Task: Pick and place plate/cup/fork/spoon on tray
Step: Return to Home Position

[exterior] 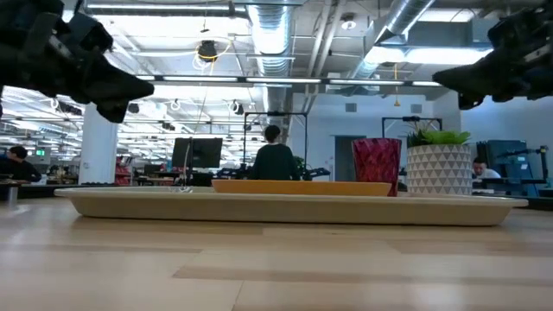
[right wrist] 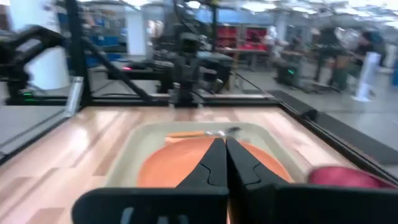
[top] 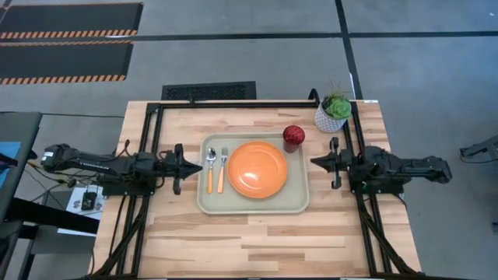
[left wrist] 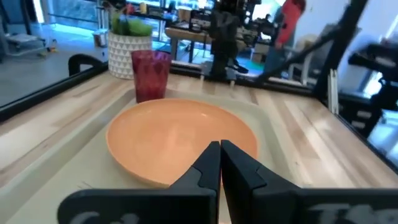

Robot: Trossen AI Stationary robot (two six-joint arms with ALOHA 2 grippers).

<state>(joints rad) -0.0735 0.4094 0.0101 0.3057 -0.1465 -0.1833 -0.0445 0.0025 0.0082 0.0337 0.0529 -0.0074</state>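
Observation:
The beige tray (top: 257, 204) lies in the middle of the table. On it lie the orange plate (top: 257, 168), and at its left the spoon (top: 210, 167) and the fork (top: 222, 167), side by side. The red cup (top: 293, 138) stands on the tray's far right corner. My left gripper (top: 199, 163) is shut and empty, raised above the table just left of the tray. My right gripper (top: 313, 161) is shut and empty, raised just right of the tray. The plate (left wrist: 180, 140) and the cup (left wrist: 151, 74) show in the left wrist view.
A white pot with a green plant (top: 334, 113) stands at the table's far right, just beyond the cup. A black frame (top: 233, 103) runs along the table's far edge and sides. Bare wood lies near the front edge (top: 257, 249).

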